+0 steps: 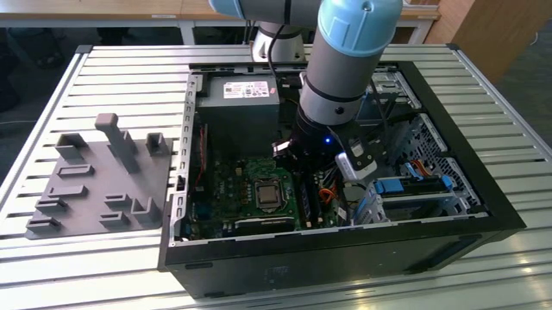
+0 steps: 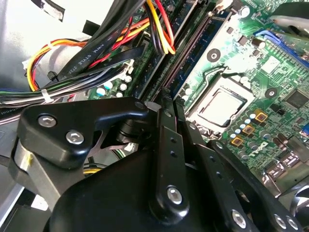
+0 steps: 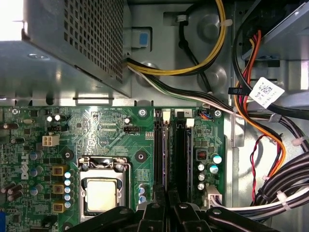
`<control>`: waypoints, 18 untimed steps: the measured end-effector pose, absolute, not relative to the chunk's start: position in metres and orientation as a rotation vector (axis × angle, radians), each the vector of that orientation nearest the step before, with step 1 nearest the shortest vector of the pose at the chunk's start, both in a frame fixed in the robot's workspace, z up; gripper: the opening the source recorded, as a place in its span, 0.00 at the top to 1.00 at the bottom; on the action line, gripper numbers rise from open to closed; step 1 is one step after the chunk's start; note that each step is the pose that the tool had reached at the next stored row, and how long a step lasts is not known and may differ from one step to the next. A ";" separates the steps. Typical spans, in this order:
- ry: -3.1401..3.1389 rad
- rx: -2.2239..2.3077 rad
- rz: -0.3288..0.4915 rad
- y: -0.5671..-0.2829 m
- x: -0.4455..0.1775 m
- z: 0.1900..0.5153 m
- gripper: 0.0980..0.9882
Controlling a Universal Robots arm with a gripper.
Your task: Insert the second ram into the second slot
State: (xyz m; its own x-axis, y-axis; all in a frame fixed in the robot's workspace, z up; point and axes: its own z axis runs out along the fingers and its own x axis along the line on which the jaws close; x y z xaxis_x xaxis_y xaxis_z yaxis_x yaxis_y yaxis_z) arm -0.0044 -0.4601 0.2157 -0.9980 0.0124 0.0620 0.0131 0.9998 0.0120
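My gripper (image 1: 311,177) reaches deep into the open computer case (image 1: 483,194), over the memory slots to the exterior view's right of the processor socket. In the first wrist view the second ram (image 3: 166,159) is a thin blue edge. It runs straight out from between my gripper (image 3: 166,207) along the second slot, up to a white latch (image 3: 166,116). The gripper is shut on it. A bare black slot (image 3: 158,154) lies right beside it. In the second wrist view my gripper (image 2: 170,102) points down at the row of slots (image 2: 190,48).
The power supply (image 3: 72,48) and its yellow, black and orange cable bundles (image 3: 270,159) crowd two sides of the slots. The processor socket (image 3: 102,193) sits close by. Outside the case, on the exterior view's left, a grey holder tray (image 1: 95,174) rests on the slatted table.
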 end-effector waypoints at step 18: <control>-3.079 -0.022 -0.019 -0.460 -0.004 0.214 0.96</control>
State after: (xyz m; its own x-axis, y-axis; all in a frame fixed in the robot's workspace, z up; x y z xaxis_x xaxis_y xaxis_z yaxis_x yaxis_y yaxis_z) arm -0.0043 -0.4600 0.2142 -0.9979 0.0141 0.0629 0.0148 0.9998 0.0119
